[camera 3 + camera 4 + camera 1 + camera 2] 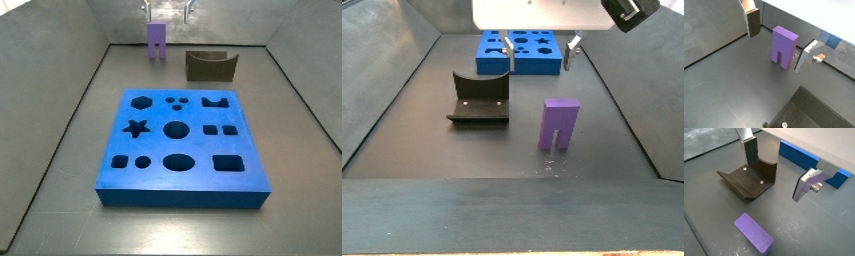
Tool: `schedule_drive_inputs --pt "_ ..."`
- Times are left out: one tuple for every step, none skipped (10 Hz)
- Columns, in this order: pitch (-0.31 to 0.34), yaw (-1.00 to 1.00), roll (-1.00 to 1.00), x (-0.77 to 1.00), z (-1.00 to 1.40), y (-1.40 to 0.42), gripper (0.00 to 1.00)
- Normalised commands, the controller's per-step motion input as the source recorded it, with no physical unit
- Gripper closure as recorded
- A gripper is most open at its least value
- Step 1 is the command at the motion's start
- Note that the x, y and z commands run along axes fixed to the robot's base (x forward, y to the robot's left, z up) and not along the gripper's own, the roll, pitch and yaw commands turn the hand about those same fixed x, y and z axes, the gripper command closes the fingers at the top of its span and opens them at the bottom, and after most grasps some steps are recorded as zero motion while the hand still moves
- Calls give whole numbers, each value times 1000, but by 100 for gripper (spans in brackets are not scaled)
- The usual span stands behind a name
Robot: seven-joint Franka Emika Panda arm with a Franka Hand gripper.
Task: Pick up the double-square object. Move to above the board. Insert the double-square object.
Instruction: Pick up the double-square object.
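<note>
Double-square object [559, 122]: lilac block, upright on dark floor, notched end down on its two prongs, seen in both side views [156, 37] and both wrist views [784, 46] [754, 232]. Free-standing; touched by nothing. Sits at the far end of the floor in a side view, left of the fixture [210, 65], well apart from the board [179, 147].

Gripper [539, 46]: raised above the floor, jaws spread wide, holding nothing. In a wrist view [776, 38] the block appears between the two silver fingers [753, 24], clear gaps on both sides, no contact. In a side view, seen above the block near the far wall [167, 9], partly cut off by the frame edge.

Fixture: dark U-shaped bracket with two upright walls, standing beside the block, also visible in a wrist view [749, 180] and a side view [478, 100].

Board: blue slab, flat on the floor, dark shaped holes all unfilled as far as visible; partly shown in a wrist view [804, 159] and a side view [523, 51].
</note>
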Motion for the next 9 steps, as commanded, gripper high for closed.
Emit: schedule_drive_inputs --pt "0 0 117 -154 -86 197 0" --pt "0 0 191 -283 -146 386 0" --pt "-6 34 209 -286 -186 400 0" --pt "-26 80 217 -214 -211 409 0" --pt "-80 103 83 -66 -171 360 0" --pt "-126 91 0 0 -189 303 0" --pt "-140 89 0 0 -240 314 0" --pt "-151 91 31 -31 -251 337 0" --pt "-146 94 63 -51 -277 351 0"
